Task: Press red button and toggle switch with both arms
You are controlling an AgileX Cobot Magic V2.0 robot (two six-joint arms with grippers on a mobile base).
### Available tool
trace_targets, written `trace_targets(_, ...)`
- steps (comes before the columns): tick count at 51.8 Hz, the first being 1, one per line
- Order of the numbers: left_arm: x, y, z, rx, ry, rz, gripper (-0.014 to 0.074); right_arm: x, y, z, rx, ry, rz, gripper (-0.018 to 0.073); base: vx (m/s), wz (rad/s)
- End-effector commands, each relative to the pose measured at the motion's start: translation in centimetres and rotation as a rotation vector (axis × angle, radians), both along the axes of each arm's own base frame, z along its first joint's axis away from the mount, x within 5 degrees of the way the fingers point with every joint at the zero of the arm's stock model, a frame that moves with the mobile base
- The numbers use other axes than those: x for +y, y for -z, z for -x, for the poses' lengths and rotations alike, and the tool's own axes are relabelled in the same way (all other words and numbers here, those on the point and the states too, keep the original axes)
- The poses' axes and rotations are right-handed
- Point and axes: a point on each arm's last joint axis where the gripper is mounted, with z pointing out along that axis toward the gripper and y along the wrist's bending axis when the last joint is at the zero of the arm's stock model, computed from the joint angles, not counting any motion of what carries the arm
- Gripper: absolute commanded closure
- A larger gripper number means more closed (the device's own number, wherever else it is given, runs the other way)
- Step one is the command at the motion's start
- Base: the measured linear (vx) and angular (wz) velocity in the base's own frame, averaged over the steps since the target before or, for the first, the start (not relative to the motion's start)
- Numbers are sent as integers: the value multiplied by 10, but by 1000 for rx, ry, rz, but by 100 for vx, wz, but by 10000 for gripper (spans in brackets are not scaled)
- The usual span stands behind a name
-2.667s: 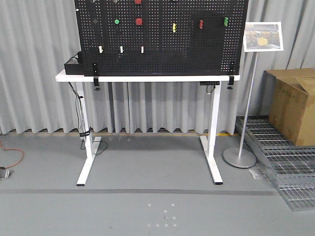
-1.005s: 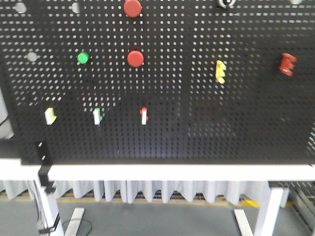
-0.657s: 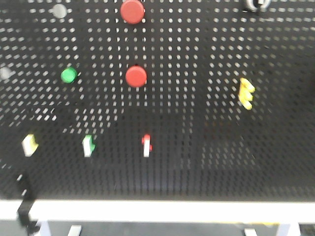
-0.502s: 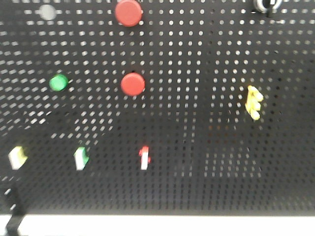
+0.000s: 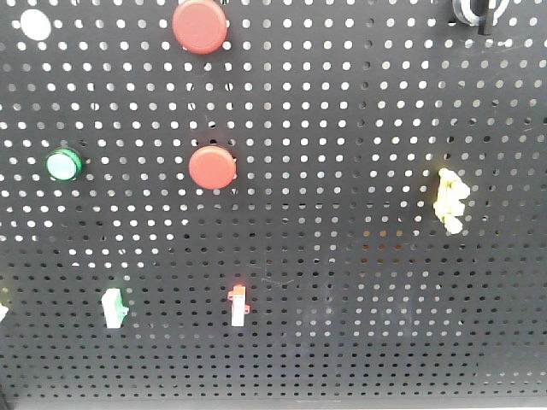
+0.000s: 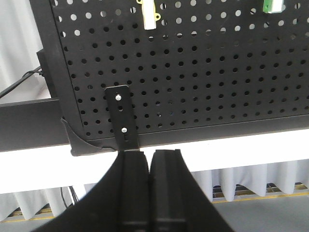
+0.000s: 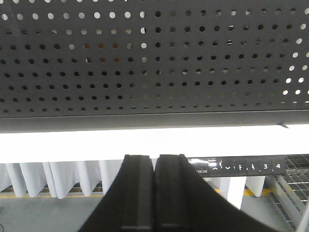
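In the front view a black pegboard [image 5: 342, 102] fills the frame. The larger red button [image 5: 200, 24] sits at the top left of centre, and the slightly smaller red button [image 5: 212, 166] is below it. Lower down are a green-tipped toggle switch [image 5: 113, 307], a red-tipped toggle switch [image 5: 238, 306] and, to the right, a yellow switch [image 5: 449, 199]. No arm shows in the front view. My left gripper [image 6: 149, 153] is shut and empty, low before the board's lower left corner. My right gripper [image 7: 155, 157] is shut and empty, below the board's bottom edge.
A green button [image 5: 63, 164] and a pale round button [image 5: 36, 24] sit at the left of the board. The white table edge [image 6: 241, 150] runs under the board, also in the right wrist view [image 7: 72, 142]. A black bracket [image 6: 122, 116] clamps the board. A desk control panel [image 7: 241, 166] hangs under the table.
The front view has closed in on the pegboard: the table, legs and floor have left the frame, and the buttons and switches appear larger and shifted left and down.
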Motion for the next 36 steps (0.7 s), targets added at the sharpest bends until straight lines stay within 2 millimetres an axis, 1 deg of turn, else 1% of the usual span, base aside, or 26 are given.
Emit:
trace_targets(1,0,4,0,-57,-4,13,595,-1,-4,0,-85,7,11,562,1,-1)
trace_targets(12,0,4,0,-57,-4,13,595,-1,-4,0,-85,7,11,562,0,0)
trace_targets(23,0,4,0,-57,-4,13,595,-1,-9,0,-133,8,8,562,0,0)
trace_targets(26,0,4,0,-59,-5,13,595,0,-12,0,-168,9,-15,562,0,0)
trace_targets(30,0,4,0,-62,-5,13,595,-1,-18,0,-235,13,-104,562,0,0)
trace_targets(33,0,2,0,-77,-6,14,595,-2,-25,1,-318,21,-184,562,0,0)
trace_targets(36,1,-4,0,-122,-8,19,595,-4,-33,3,-419,32,-225,562,0,0)
